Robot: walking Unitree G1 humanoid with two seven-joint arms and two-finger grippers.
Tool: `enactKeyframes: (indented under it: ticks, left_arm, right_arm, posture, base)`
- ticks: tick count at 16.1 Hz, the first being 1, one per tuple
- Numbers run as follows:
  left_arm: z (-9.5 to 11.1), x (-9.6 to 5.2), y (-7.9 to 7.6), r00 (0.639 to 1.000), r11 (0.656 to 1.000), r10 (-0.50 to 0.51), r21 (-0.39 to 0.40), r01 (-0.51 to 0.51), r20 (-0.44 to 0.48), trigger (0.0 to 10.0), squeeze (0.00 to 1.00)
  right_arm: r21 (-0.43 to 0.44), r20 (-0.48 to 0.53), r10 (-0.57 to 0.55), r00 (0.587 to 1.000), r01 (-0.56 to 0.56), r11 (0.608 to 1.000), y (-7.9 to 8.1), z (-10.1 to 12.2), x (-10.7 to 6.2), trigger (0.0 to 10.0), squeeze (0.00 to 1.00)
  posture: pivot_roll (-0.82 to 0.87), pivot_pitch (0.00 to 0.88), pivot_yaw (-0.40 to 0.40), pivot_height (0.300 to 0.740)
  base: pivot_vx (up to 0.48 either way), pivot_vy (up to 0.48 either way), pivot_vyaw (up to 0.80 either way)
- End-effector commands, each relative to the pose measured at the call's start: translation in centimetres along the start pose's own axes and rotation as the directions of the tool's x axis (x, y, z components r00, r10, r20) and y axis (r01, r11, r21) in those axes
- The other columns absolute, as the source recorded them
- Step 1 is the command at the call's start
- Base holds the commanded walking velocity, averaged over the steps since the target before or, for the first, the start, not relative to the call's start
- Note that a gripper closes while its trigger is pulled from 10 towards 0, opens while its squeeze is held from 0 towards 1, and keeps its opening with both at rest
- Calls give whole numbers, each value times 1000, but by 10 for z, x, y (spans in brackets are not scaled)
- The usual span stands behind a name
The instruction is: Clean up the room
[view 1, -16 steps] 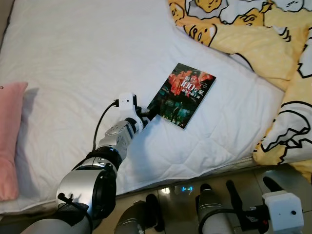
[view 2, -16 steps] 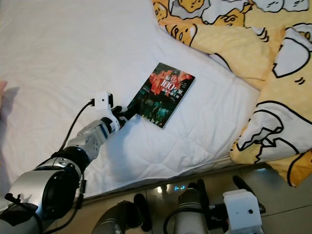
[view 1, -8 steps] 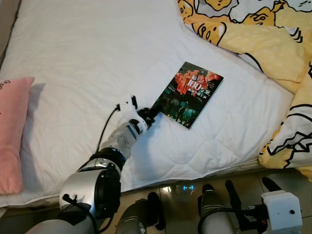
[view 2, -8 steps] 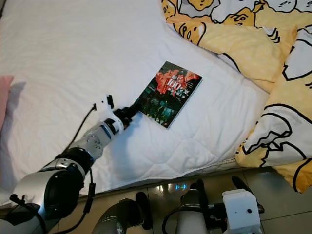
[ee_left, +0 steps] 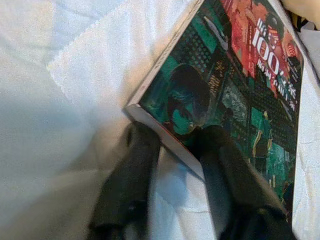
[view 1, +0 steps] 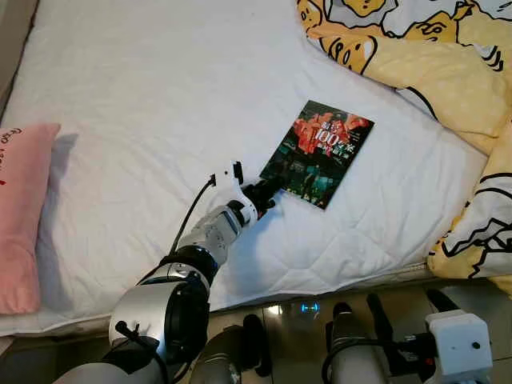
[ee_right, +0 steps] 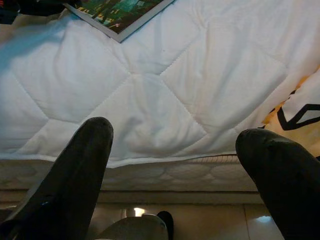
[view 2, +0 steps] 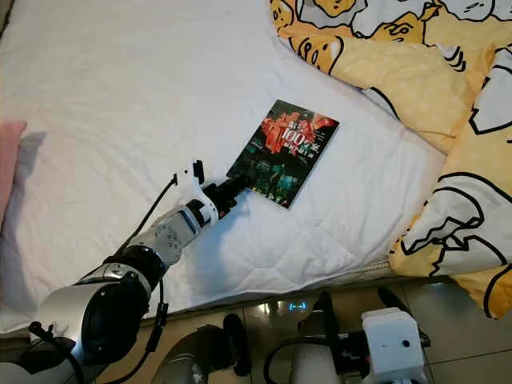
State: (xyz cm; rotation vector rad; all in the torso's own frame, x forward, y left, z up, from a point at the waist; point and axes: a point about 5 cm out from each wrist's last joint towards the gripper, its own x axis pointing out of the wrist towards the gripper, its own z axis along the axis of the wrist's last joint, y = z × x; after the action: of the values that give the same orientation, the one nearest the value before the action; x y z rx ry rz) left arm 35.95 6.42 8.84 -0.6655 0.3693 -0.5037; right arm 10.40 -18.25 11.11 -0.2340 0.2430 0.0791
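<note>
Occlusions and cut-offs noted:

- Book (ee_left: 235, 85): far end ran past the frame edge in the left wrist view; near corner partly covered by the left gripper's (ee_left: 175, 145) fingers (ee_left: 220, 160). Cover lettering apart from "100" was too small to read.
- Pink pillow (view 1: 20, 216): cut by the left edge of the head view.
- Yellow patterned quilt (view 1: 448, 72): ran off the top and right edges.
- Right gripper (ee_right: 175, 150): fingers blurred, their bases past the bottom edge of the right wrist view.
- Book there: a corner only (ee_right: 120, 12).
</note>
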Motion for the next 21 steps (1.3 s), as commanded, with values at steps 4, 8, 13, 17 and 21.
enactKeyframes:
  ticks: [4, 8, 13, 17, 21]
  left_arm:
    - [-13, -4, 6, 999, 988, 48, -150, -47, 0, 0, 0]
    - [-6, -3, 8, 991, 952, 90, -302, -56, 100, 0, 0]
    - [11, -9, 17, 978, 937, 86, -350, -14, 192, 0, 0]
    - [18, -29, 34, 975, 992, 48, -125, -21, 216, 0, 0]
    - [75, -70, 58, 895, 966, 195, 82, -247, 400, 0, 0]
  right_arm:
    - [7, -40, 3, 999, -2, 1000, 3, -7, -4, 10000, 0]
    - [9, -44, 1, 999, -1, 1000, 4, -7, -5, 10000, 0]
    - [16, -30, 5, 1000, -4, 1000, 6, -9, 3, 10000, 0]
    - [28, 18, -3, 1000, 3, 1000, 2, -8, 27, 10000, 0]
    - [108, 90, -16, 996, 7, 994, -7, 0, 94, 10000, 0]
  posture:
    - [-435, 324, 238, 740]
    - [-433, 330, 238, 740]
    - [-408, 306, 254, 740]
    - [-366, 231, 255, 740]
    - [-266, 62, 226, 740]
  base:
    - [0, 0, 0]
    - [0, 0, 0]
    - [0, 0, 0]
    - [0, 0, 0]
    - [0, 0, 0]
